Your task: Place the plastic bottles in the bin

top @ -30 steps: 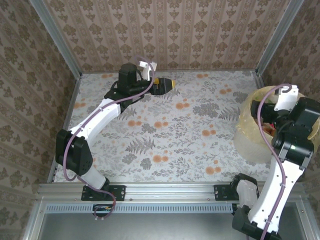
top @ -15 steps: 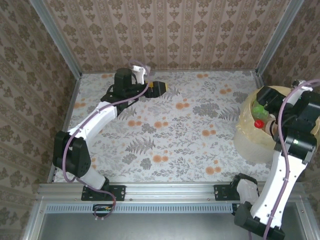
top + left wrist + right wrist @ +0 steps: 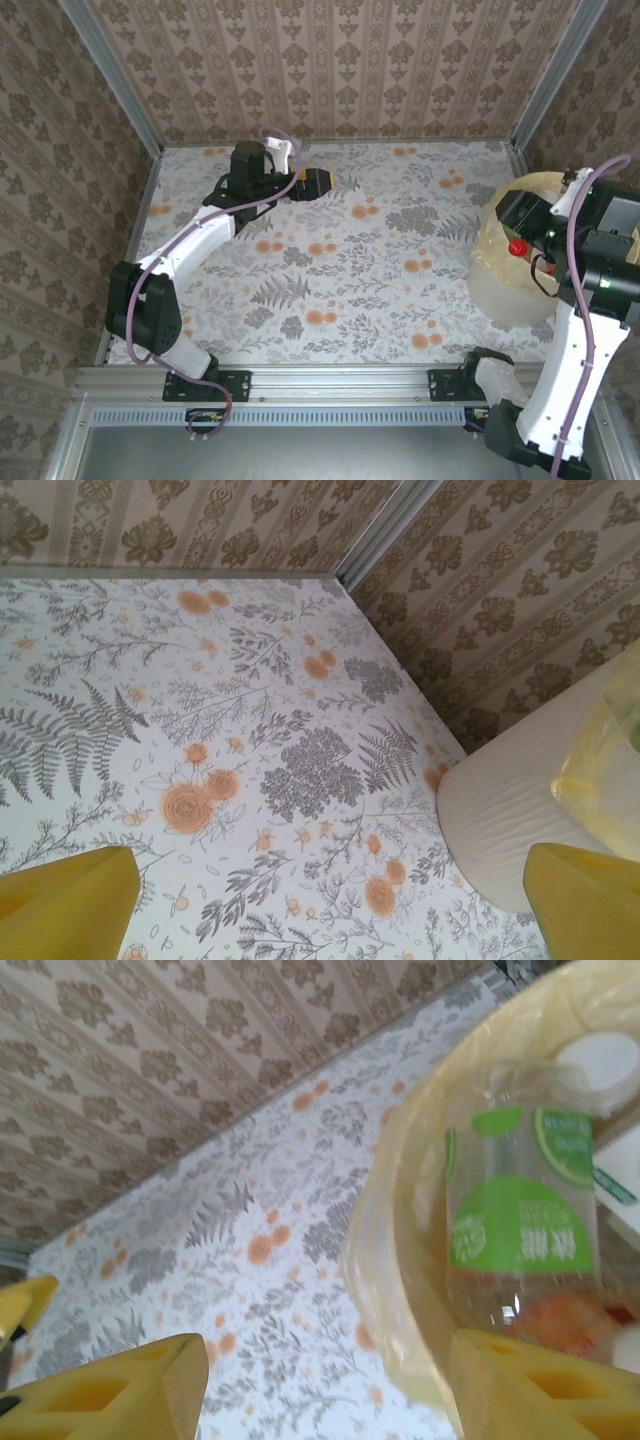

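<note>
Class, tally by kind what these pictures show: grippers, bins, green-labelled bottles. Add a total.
Grippers: 2, the left gripper and the right gripper
Bins: 1, the bin
Green-labelled bottles: 1, the green-labelled bottle in the bin
Total: 4

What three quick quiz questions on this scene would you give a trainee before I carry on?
1. True or false: the left arm holds a bottle in its jaws.
2. Which label colour has the bottle inside the bin: A red, B green, C blue?
3. Fill in: the bin stands near the table's ___ edge.
Key: 1 false; 2 B; 3 right.
</note>
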